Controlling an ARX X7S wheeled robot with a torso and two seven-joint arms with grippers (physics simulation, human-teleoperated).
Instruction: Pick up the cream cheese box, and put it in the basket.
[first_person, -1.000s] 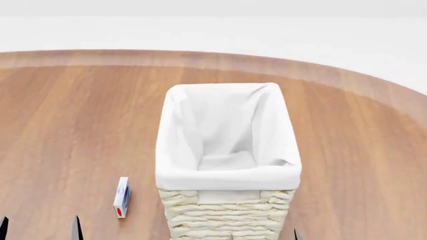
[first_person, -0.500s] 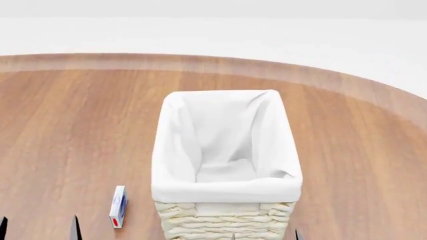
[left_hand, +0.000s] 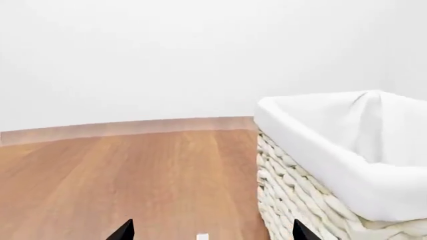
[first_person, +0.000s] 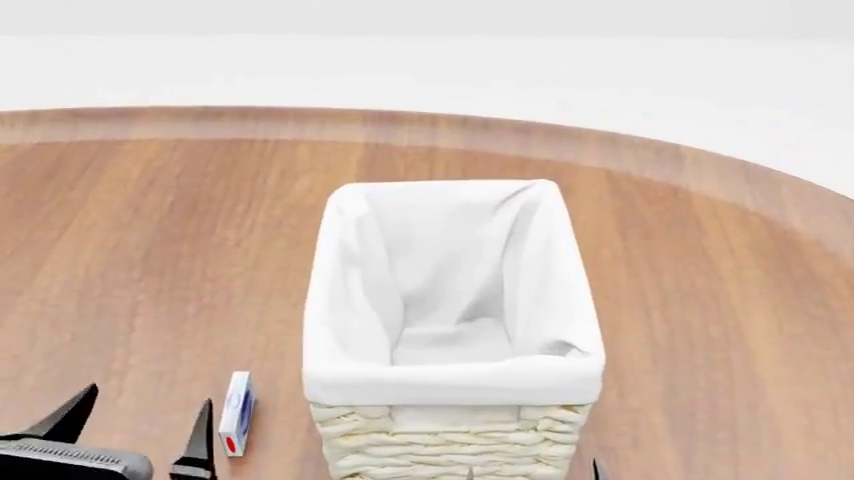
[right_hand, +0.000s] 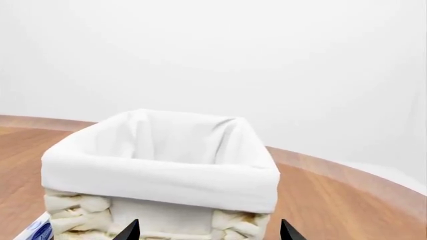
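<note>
The cream cheese box (first_person: 236, 413) stands on its thin edge on the wooden table, just left of the basket (first_person: 454, 380). It is white with blue and red marks. The basket is tall, woven and cream, with a white cloth liner, and holds nothing I can see. My left gripper (first_person: 140, 415) is open and empty, its right tip close beside the box. In the left wrist view (left_hand: 210, 232) a white sliver of the box (left_hand: 202, 236) shows between the tips. My right gripper (right_hand: 209, 232) is open and empty, facing the basket's near wall (right_hand: 160, 175). The box's corner (right_hand: 37, 231) shows beside it.
The round wooden table (first_person: 707, 300) spreads around the basket, its curved far edge (first_person: 400, 120) against a white background. The basket's wicker wall (left_hand: 293, 200) stands close to the left gripper's right fingertip.
The head view shifted so the basket and box sit lower in frame. My left gripper has since moved forward into view, toward the box. The box and basket have not moved on the table.
</note>
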